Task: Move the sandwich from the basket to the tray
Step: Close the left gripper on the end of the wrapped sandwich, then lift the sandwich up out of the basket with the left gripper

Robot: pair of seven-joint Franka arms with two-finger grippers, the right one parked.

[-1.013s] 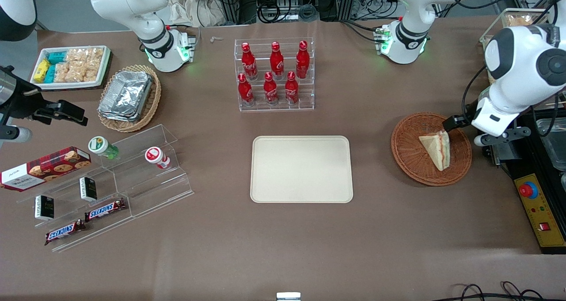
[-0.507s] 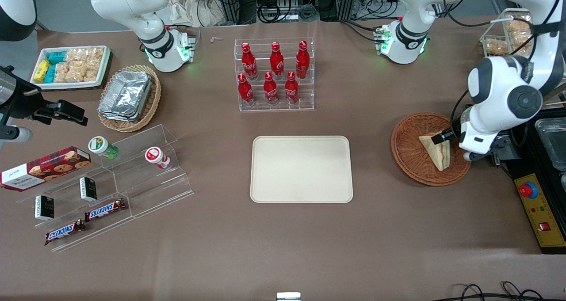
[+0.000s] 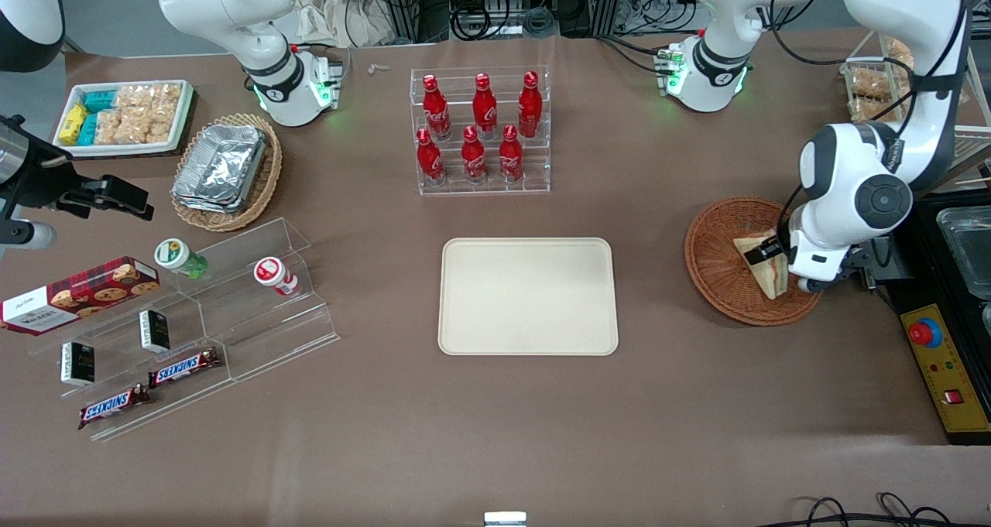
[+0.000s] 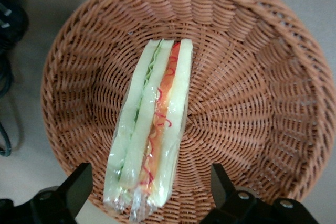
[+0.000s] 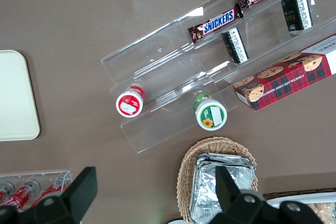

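Gripper (image 4: 149, 182) fingertips in frame over the basket; arm hides sandwich (image 3: 762, 268) part.

"SNICKERS" was printed on two chocolate bars (image 3: 184, 367) (image 3: 113, 405) on the acrylic step shelf (image 3: 267, 333); the cookie box (image 5: 294, 77) beside them showed pictures of cookies.

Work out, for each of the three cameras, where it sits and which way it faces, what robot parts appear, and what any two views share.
Front view: high above the table, looking down; shows both arms, the tray, and the end effector over the basket.
Left wrist view: on the working arm, looking down into the basket; open fingers flank the sandwich.
Right wrist view: on the parked arm, facing down at the Snickers bars; its own fingers show.
Shared: front and left wrist views both show the sandwich in the basket.
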